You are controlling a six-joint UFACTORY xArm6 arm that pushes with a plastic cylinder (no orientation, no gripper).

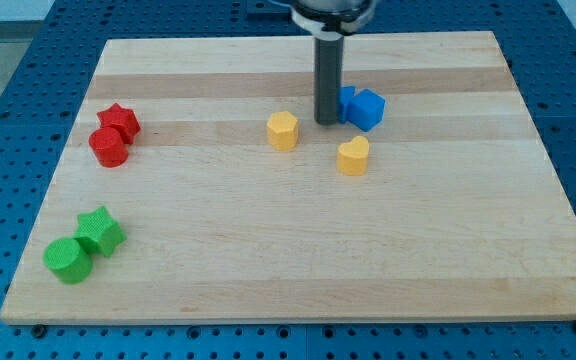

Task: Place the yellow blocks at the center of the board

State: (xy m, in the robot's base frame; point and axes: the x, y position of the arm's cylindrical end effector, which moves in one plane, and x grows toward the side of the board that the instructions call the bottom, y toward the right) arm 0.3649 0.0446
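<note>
A yellow hexagonal block (282, 131) sits a little above the board's middle. A yellow heart-shaped block (353, 156) lies to its right and slightly lower. My tip (326, 122) stands between them, just above both, about a block's width right of the hexagon. It touches neither yellow block. Two blue blocks (361, 107) sit right next to the rod on its right side.
A red star (120, 120) and a red cylinder (109, 148) touch at the view's left. A green star (100, 231) and a green cylinder (68, 260) touch at the lower left. The wooden board (298, 270) lies on a blue perforated table.
</note>
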